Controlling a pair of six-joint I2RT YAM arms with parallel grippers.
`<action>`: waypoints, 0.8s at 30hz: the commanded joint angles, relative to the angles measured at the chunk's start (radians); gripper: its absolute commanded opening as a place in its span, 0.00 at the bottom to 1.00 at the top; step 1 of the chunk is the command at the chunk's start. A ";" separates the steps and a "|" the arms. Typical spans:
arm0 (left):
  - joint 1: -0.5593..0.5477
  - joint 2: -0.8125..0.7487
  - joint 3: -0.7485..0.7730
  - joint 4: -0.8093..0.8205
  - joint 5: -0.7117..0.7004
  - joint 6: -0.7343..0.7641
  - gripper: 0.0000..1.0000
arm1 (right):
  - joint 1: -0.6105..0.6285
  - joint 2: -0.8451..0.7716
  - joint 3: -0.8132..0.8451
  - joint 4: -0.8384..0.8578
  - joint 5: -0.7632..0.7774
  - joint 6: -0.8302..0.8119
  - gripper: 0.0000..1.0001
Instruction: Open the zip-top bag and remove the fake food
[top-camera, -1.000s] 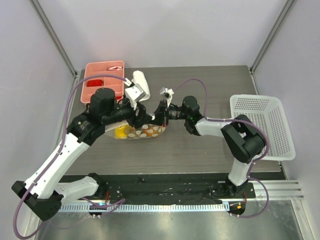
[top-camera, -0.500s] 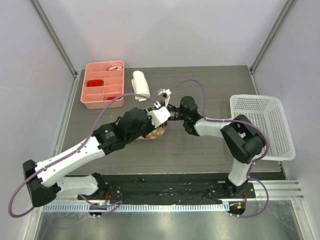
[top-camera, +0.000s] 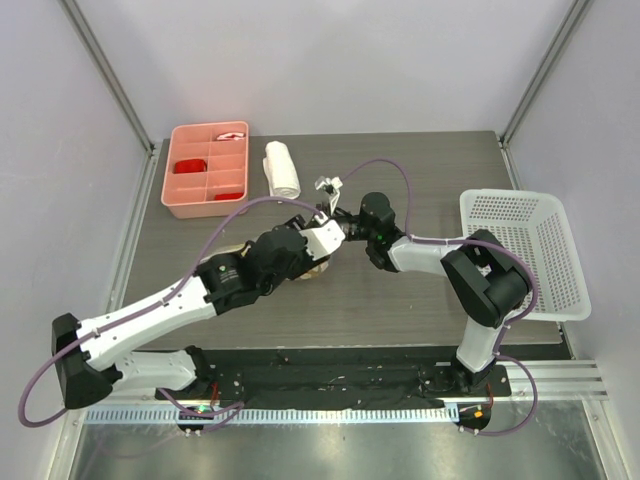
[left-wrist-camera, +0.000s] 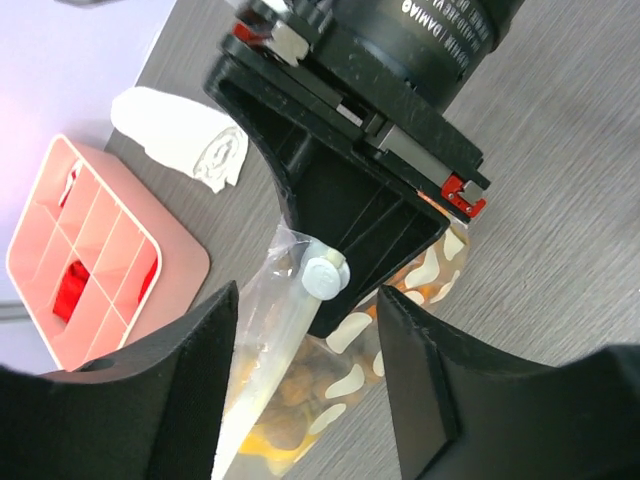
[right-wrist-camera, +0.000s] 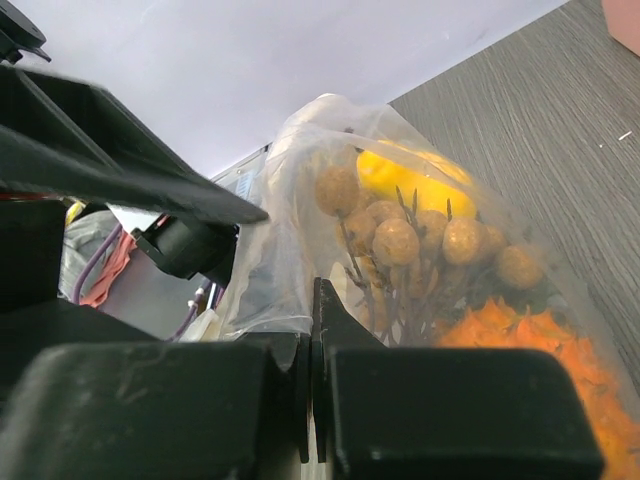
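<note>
The zip-top bag (left-wrist-camera: 290, 390) is held up above the dark table, clear, with its white zip strip and round slider (left-wrist-camera: 327, 272) up. Inside it shows the fake food: brown balls (right-wrist-camera: 400, 240), a yellow fruit (right-wrist-camera: 405, 175) and an orange piece (right-wrist-camera: 530, 340). My right gripper (right-wrist-camera: 312, 330) is shut on the bag's edge beside the slider. My left gripper (left-wrist-camera: 308, 300) is open, one finger on each side of the zip strip, with neither pad touching it. In the top view the left arm covers most of the bag (top-camera: 312, 268); the left gripper (top-camera: 318, 250) meets the right gripper (top-camera: 335, 228) there.
A pink compartment tray (top-camera: 205, 170) with red pieces stands at the back left. A rolled white towel (top-camera: 282, 168) lies just right of it. A white perforated basket (top-camera: 525, 250) hangs off the table's right edge.
My left arm was already over the bag and has come down a little, and its open fingers now straddle the zip strip. The right gripper has kept its grip and place.
</note>
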 joint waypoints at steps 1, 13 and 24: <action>-0.005 0.031 -0.014 0.048 -0.093 0.010 0.47 | 0.007 -0.039 0.020 0.080 0.010 0.026 0.01; 0.002 -0.154 -0.137 0.067 -0.172 0.016 0.61 | 0.009 -0.025 0.015 0.152 0.007 0.106 0.01; 0.172 -0.122 -0.147 0.190 -0.108 0.007 0.39 | 0.015 -0.028 0.003 0.197 -0.004 0.132 0.01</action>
